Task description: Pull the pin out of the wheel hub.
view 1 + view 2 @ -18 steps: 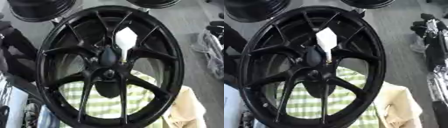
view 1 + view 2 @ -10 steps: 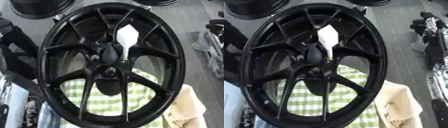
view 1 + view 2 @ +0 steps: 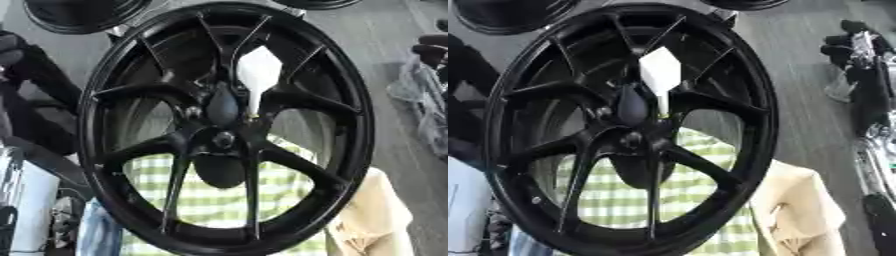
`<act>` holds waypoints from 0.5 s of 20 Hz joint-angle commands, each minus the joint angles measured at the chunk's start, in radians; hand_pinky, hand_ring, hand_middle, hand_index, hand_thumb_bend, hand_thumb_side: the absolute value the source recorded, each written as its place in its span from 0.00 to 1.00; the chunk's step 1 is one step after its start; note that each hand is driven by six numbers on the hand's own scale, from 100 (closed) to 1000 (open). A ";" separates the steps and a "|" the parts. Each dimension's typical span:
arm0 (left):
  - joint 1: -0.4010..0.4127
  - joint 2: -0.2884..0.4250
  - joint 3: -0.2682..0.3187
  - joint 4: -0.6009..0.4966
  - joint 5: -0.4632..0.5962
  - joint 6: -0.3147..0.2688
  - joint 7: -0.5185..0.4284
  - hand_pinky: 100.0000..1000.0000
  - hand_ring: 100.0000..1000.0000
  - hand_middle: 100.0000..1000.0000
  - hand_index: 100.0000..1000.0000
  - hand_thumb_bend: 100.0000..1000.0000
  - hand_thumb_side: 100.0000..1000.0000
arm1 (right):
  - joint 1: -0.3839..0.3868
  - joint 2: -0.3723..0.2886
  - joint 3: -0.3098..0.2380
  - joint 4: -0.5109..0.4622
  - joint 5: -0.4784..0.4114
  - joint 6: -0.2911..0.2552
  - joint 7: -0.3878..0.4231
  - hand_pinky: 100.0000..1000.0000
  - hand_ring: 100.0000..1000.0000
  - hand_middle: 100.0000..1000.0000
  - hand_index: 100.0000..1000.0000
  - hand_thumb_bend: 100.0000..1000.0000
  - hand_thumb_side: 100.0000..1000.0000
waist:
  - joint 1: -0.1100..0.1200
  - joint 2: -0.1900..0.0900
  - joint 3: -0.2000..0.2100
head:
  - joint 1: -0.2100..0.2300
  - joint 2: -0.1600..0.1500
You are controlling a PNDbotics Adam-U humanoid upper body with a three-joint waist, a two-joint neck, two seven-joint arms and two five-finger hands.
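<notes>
A big black spoked wheel (image 3: 131, 65) lies flat, face up, and fills both views. Its hub (image 3: 223, 140) sits at the middle, with a dark oval cap just above it. The pin (image 3: 660, 72) has a white cube-shaped head and a thin shaft running down toward the hub. No hand touches the pin. My right hand (image 3: 846, 42) shows at the right edge, away from the wheel, with its dark fingers relaxed and holding nothing. At the left edge a black shape beside the rim looks like my left arm (image 3: 26, 75); its hand is not clear.
A green-and-white checked cloth (image 3: 210, 200) lies under the lower spokes, with a tan cloth (image 3: 798, 200) at the lower right. Other black rims (image 3: 79, 12) lie at the top edge. Grey floor (image 3: 798, 100) lies to the right.
The whole picture has shifted slightly, so the camera moved. The pin keeps its place on the wheel, and no hand has come closer.
</notes>
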 commanded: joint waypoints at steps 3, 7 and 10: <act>0.003 0.037 0.011 -0.015 -0.006 0.000 0.004 0.69 0.67 0.66 0.75 0.21 0.71 | -0.067 -0.151 -0.006 -0.036 -0.030 0.006 0.039 0.91 0.78 0.71 0.85 0.00 0.70 | -0.008 -0.037 -0.005 | -0.002 -0.001; 0.016 0.049 0.013 -0.012 -0.010 0.001 0.007 0.69 0.67 0.66 0.75 0.21 0.71 | -0.152 -0.247 0.028 -0.035 -0.068 0.031 0.086 0.91 0.78 0.72 0.85 0.00 0.67 | -0.015 -0.045 -0.010 | -0.007 0.009; 0.027 0.059 0.017 -0.010 -0.014 0.001 0.011 0.69 0.67 0.66 0.75 0.21 0.71 | -0.235 -0.318 0.067 -0.036 -0.091 0.048 0.117 0.90 0.78 0.72 0.85 0.00 0.63 | -0.021 -0.048 -0.013 | -0.005 0.015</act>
